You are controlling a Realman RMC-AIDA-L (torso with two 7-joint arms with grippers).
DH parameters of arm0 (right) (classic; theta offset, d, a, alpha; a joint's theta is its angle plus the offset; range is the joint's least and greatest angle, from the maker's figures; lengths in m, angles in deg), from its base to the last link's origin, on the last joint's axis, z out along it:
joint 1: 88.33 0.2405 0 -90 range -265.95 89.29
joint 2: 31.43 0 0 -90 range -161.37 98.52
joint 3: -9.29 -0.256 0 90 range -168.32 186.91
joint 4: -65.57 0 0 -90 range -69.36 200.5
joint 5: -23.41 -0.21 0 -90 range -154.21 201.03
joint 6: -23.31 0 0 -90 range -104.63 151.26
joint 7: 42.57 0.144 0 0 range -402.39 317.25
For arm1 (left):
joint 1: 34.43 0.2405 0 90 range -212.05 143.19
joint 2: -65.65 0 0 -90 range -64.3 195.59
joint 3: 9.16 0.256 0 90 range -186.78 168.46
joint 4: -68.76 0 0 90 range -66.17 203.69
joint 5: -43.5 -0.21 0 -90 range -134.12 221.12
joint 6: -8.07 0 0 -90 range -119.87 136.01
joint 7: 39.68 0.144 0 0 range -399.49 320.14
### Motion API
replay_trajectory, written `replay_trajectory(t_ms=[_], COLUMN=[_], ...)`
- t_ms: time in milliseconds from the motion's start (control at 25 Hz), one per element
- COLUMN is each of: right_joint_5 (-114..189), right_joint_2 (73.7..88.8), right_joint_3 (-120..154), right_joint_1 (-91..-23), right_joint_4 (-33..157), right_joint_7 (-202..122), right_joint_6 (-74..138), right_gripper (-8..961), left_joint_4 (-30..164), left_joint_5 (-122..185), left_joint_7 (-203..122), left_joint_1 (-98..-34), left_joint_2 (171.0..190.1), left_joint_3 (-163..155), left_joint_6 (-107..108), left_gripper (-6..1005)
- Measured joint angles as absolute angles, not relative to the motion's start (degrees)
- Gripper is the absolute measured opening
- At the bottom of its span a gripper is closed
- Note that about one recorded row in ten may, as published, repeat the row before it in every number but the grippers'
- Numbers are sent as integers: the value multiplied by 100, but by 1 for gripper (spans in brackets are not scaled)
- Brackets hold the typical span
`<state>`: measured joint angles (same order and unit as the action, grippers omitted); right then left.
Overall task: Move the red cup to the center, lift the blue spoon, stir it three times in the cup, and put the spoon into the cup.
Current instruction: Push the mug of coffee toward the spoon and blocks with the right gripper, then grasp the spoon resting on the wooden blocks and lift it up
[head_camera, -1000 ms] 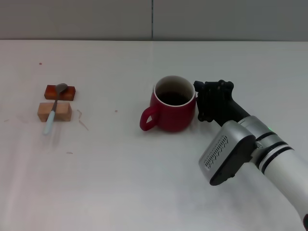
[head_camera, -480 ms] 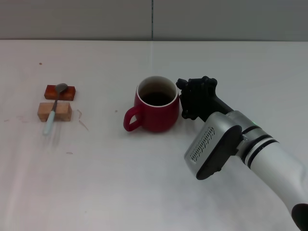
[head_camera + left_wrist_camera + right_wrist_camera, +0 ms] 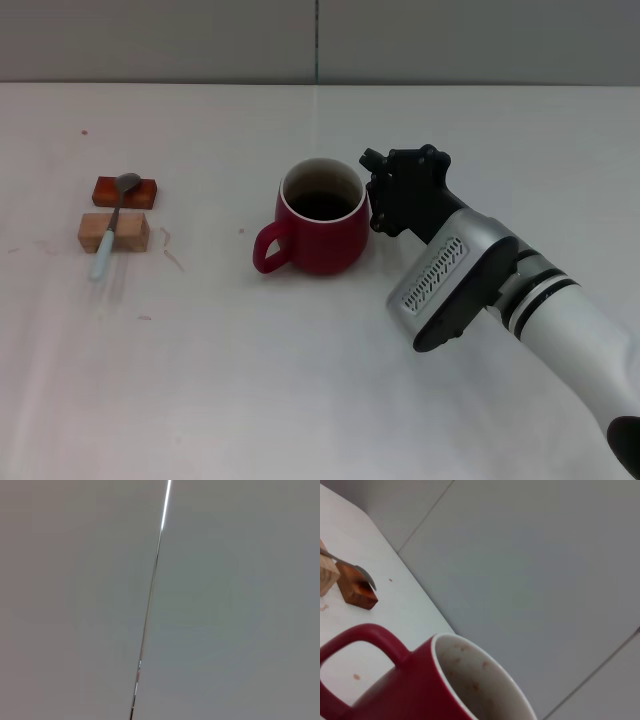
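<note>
Worktop (image 3: 200, 380) first: it has the red cup around mid-frame, so I would keep the slide low and slow to stop the red cup (image 3: 318, 228) tipping. The right gripper (image 3: 385, 195) presses at the cup's right side; I cannot tell how its fingers stand. The cup sits near frame centre, handle left. The blue spoon (image 3: 113, 224) lies across two wooden blocks (image 3: 118, 212) at far left. Cup and gripper have shifted left since a second ago; the spoon has not moved.

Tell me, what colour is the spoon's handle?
Pale light blue; the blue spoon shows best in the head view.
</note>
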<state>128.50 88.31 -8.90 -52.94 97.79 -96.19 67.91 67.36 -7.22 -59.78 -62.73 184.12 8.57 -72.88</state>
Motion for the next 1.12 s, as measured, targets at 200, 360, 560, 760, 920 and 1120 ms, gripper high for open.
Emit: replay_trajectory(t_ms=[200, 360, 560, 760, 920, 1120], right_joint_5=[12842, 12835, 12831, 12841, 12865, 12836], right_joint_2=[8841, 8828, 8799, 8726, 8645, 8742], right_joint_3=[-963, -1310, -1990, -2635, -2828, -3176], right_joint_1=[-5529, -5937, -6666, -7400, -7716, -7688], right_joint_4=[9571, 9477, 9426, 9375, 8864, 7720], right_joint_7=[-9615, -9613, -9424, -8008, -6289, -4556], right_joint_6=[7458, 8216, 9480, 10935, 11839, 12563], right_gripper=[55, 72, 94, 116, 134, 405], left_joint_4=[6736, 6736, 6736, 6736, 6731, 6740], left_joint_5=[-732, -738, -740, -739, -738, -741], left_joint_7=[-5979, -5985, -5987, -5988, -5989, -5930], left_joint_1=[-6271, -6252, -6234, -6221, -6220, -6182], left_joint_2=[18412, 18412, 18411, 18402, 18395, 18411], left_joint_3=[870, 877, 878, 877, 877, 940], left_joint_6=[-7288, -7295, -7303, -7305, -7305, -7508], left_gripper=[815, 815, 814, 814, 814, 814])
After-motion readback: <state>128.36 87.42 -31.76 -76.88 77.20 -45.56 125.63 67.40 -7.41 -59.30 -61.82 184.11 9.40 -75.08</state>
